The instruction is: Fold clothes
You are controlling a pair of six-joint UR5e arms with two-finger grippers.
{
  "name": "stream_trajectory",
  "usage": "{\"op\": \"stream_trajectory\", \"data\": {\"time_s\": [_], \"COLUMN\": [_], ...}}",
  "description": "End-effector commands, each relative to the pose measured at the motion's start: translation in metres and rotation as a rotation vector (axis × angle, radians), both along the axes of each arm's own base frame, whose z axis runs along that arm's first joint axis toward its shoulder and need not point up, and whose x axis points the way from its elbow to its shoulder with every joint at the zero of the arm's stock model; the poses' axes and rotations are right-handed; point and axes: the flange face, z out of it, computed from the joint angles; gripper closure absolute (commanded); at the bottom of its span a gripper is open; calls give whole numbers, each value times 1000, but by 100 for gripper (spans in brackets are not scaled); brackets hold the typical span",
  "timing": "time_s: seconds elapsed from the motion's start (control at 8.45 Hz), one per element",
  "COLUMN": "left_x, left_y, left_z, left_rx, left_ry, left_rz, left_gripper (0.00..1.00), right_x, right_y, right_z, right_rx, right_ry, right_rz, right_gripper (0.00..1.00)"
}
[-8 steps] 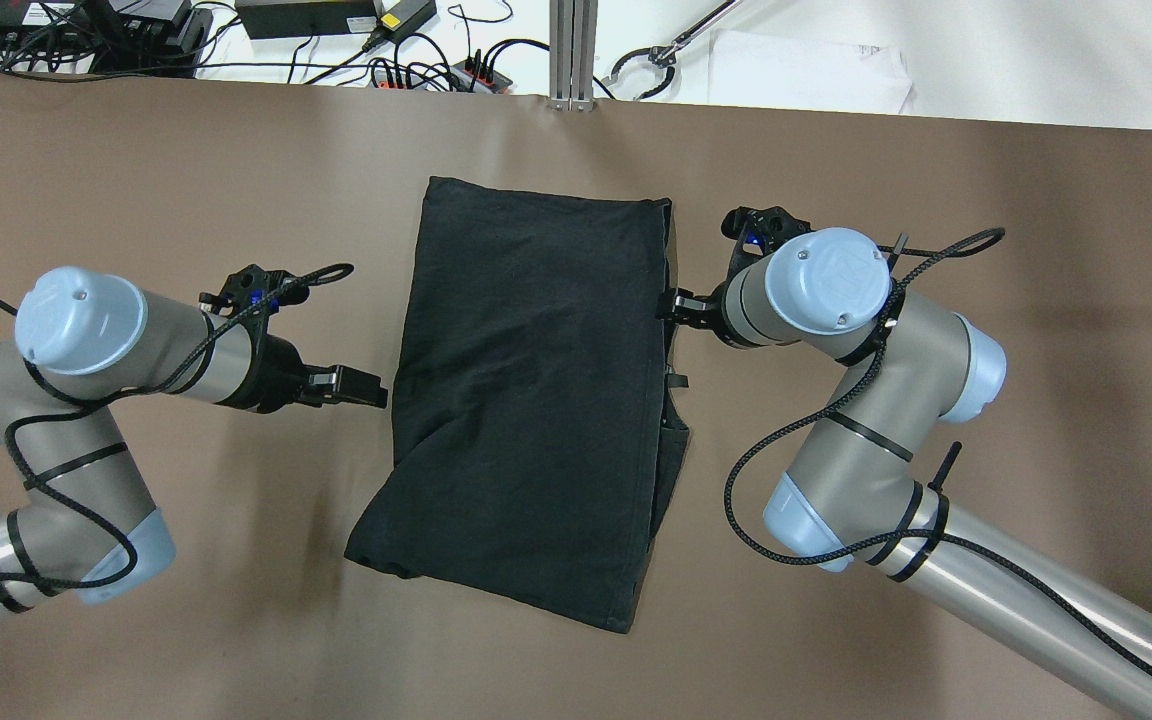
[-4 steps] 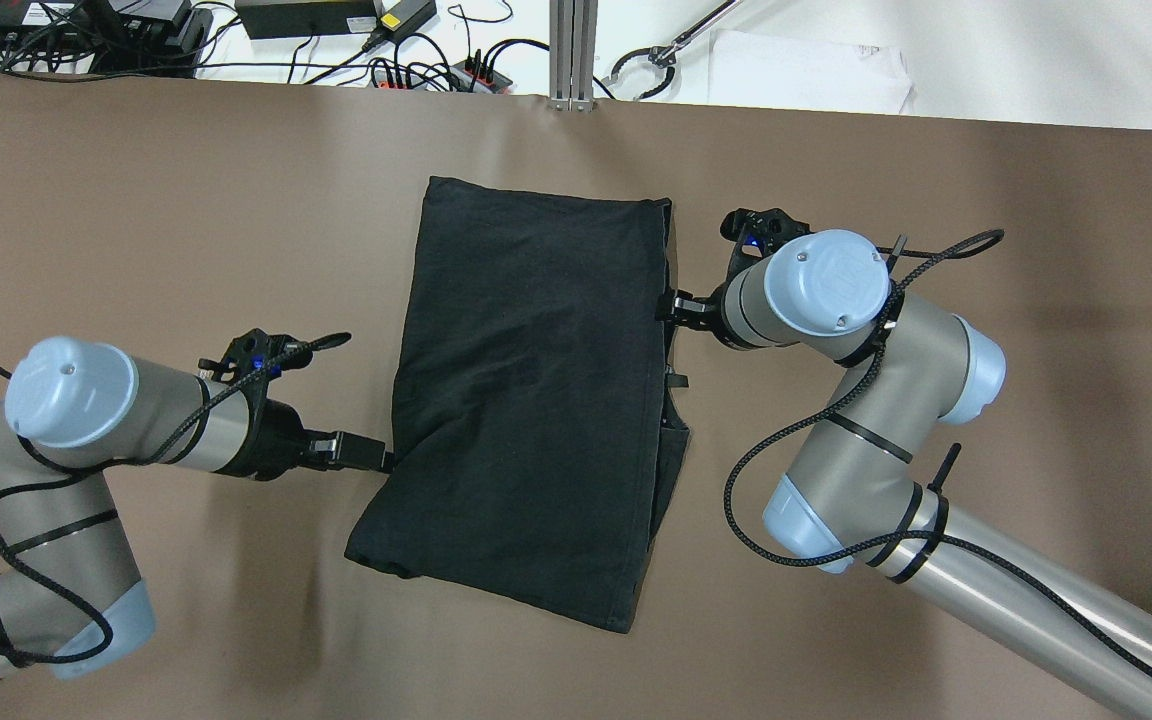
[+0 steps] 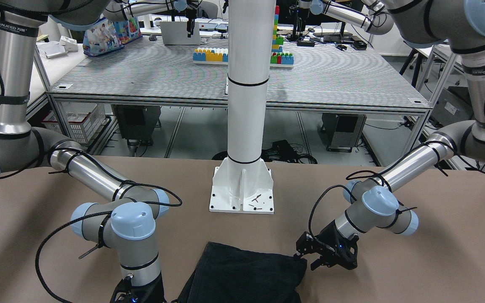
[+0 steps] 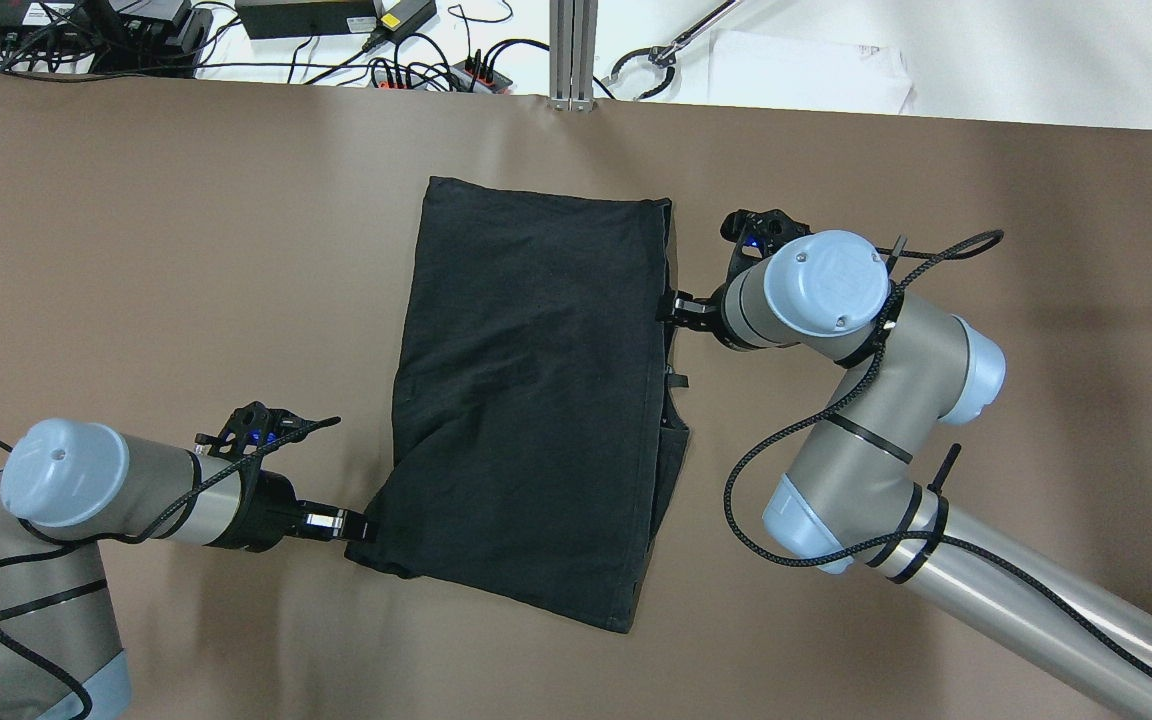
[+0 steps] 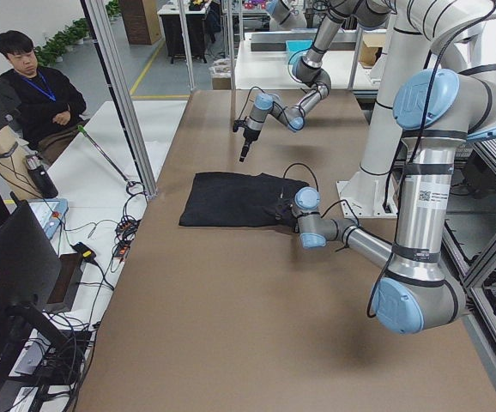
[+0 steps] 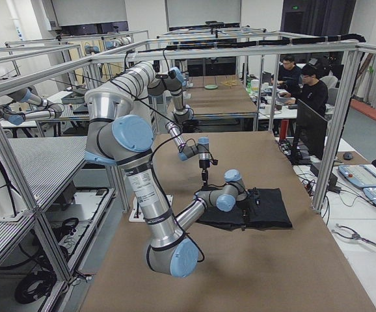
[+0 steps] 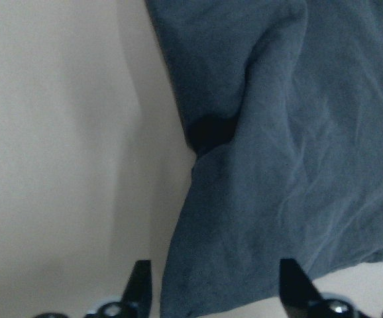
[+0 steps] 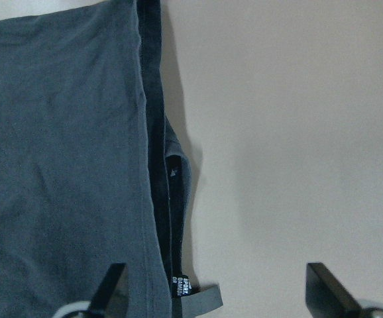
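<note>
The clothes are one black cloth [image 4: 536, 400], folded flat mid-table with a rumpled near-left corner. My left gripper [image 4: 361, 526] is low at that corner. In the left wrist view it [image 7: 215, 285] is open, its fingers [image 7: 140, 285] straddling the cloth [image 7: 297, 132] corner. My right gripper [image 4: 671, 308] sits at the cloth's right edge. The right wrist view shows it [image 8: 219, 291] open wide over the layered hem [image 8: 155, 132] and a small label [image 8: 181, 286]. Facing the robot, the left gripper [image 3: 305, 256] meets the cloth [image 3: 246, 273].
A white pillar [image 3: 246, 84] on a base plate [image 3: 242, 198] stands behind the cloth on the robot's side. Cables and power boxes [image 4: 336, 20], a metal post [image 4: 573, 50] and a paper sheet [image 4: 806, 70] lie beyond the far edge. People [image 5: 33, 94] sit beside the table.
My left arm has swung toward the near side along the cloth's left edge and now reaches its near-left corner. The right arm and the cloth have stayed put.
</note>
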Motion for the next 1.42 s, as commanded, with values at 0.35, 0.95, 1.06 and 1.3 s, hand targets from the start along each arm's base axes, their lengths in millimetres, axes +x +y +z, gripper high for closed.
{"op": "stream_trajectory", "data": {"time_s": [0.35,0.95,1.06,1.3], "left_x": [6,15,16,17], "left_y": [-1,-4,-4,-5], "left_z": [12,19,15,9], "left_rx": [-1,-3,-1,4], "left_ry": [-21,-37,-31,-21], "left_rz": [4,10,10,11], "left_gripper": [59,51,71,100], "right_x": [0,0,0,0], "right_y": [0,0,0,0], "right_z": [1,0,0,1], "right_rx": [-1,-1,0,-2], "right_ry": [2,2,0,3], "right_rz": [0,0,0,0], "right_gripper": [6,6,6,6]}}
